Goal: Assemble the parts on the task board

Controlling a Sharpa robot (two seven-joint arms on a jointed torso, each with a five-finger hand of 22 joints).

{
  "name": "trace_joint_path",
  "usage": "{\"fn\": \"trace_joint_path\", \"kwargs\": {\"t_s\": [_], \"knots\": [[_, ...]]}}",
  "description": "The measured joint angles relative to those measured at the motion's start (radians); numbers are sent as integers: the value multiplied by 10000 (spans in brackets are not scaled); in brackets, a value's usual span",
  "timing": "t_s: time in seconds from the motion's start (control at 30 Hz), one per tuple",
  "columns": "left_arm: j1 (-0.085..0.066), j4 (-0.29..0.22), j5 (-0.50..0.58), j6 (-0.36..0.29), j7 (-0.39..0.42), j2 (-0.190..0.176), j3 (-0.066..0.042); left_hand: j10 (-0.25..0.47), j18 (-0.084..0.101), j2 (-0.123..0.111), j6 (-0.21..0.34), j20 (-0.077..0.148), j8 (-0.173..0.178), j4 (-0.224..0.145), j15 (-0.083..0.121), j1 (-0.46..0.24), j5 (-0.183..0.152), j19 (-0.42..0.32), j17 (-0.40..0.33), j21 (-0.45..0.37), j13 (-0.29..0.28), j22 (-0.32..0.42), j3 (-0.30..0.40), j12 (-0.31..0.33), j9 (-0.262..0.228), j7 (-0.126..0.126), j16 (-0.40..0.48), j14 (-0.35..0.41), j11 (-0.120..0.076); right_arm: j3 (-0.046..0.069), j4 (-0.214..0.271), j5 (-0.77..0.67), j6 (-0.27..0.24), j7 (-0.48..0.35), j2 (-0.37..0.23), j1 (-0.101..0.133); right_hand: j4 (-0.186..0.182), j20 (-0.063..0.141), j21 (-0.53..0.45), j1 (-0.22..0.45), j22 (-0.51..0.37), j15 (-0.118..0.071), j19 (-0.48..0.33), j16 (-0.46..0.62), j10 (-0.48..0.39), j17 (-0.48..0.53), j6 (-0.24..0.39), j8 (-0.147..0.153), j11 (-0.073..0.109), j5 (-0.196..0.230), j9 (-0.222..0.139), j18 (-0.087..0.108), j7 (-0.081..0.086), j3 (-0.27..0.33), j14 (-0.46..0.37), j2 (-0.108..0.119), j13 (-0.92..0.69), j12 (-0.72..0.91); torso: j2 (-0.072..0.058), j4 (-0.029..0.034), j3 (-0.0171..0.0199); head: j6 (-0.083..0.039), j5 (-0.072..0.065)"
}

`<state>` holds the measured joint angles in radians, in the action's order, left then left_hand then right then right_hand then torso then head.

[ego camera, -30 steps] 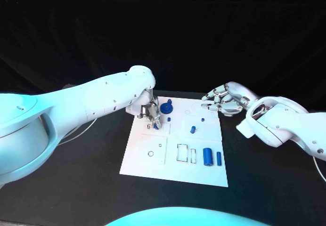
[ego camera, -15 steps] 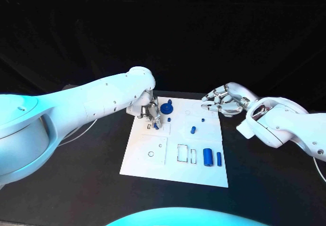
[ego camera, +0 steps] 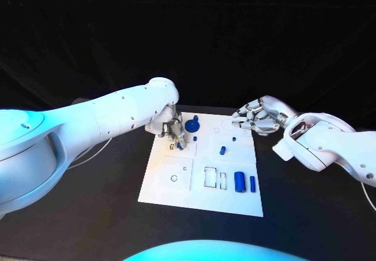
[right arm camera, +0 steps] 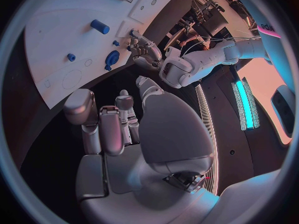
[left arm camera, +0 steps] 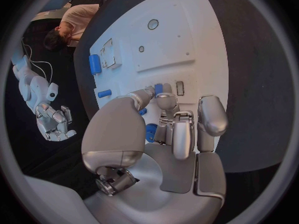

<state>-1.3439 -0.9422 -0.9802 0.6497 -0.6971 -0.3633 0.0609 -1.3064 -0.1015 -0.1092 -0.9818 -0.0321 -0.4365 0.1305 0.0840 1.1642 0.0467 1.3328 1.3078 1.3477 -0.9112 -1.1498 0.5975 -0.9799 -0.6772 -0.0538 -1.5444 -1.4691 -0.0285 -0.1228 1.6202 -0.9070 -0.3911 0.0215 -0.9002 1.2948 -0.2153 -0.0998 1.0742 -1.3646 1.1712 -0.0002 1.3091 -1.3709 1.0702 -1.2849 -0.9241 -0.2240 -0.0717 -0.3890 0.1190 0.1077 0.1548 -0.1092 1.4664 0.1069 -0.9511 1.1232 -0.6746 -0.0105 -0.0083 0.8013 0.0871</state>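
The white task board (ego camera: 168, 190) lies mid-table. My left hand (ego camera: 174, 129) is low over its far left part and pinches a small blue peg (ego camera: 181, 143) between thumb and a finger; in the left wrist view the peg (left arm camera: 158, 88) sits at the fingertips, beside a small rectangular slot (left arm camera: 179, 88). A blue gear-like part (ego camera: 193, 126) lies just right of that hand. My right hand (ego camera: 258, 117) hovers by the board's far right corner, fingers curled, holding nothing. Its palm (right arm camera: 118, 129) faces the board (right arm camera: 62, 30).
More blue parts are on the board: a short peg (ego camera: 223, 149), a thick cylinder (ego camera: 239, 182) and a thin one (ego camera: 252, 184) at the near right, next to rectangular slots (ego camera: 210, 176). A ring-shaped hole (ego camera: 174, 178) marks the near left. Black table surrounds the board.
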Motion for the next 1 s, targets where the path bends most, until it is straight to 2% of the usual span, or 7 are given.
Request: {"fn": "trace_joint_path", "kwargs": {"t_s": [0.77,1.0], "knots": [[-7,17,64,282,-7,11,8,-77,0,14,-70,22,-79,-67,0,14,-28,22,-3,0,-128,2,-44,-50,-105,-69,0,0,-43,-1,-41,0,15,2,22,-2,0,0,-37,0,0,0,0,0,0,0,0,0,0,0,-1,0,0,0,0,0,13,-41,-14,-2,1,-2,2],[-7,131,72,333,-11,88,9,-119,0,203,-70,21,-86,-67,0,-184,-35,21,-3,0,-144,2,-44,-50,-210,-69,0,0,-82,-1,-40,0,17,2,23,-2,0,0,-37,0,0,0,0,0,0,0,0,0,0,0,-2,0,0,0,0,0,12,-41,-14,-2,-1,13,-13]]}}
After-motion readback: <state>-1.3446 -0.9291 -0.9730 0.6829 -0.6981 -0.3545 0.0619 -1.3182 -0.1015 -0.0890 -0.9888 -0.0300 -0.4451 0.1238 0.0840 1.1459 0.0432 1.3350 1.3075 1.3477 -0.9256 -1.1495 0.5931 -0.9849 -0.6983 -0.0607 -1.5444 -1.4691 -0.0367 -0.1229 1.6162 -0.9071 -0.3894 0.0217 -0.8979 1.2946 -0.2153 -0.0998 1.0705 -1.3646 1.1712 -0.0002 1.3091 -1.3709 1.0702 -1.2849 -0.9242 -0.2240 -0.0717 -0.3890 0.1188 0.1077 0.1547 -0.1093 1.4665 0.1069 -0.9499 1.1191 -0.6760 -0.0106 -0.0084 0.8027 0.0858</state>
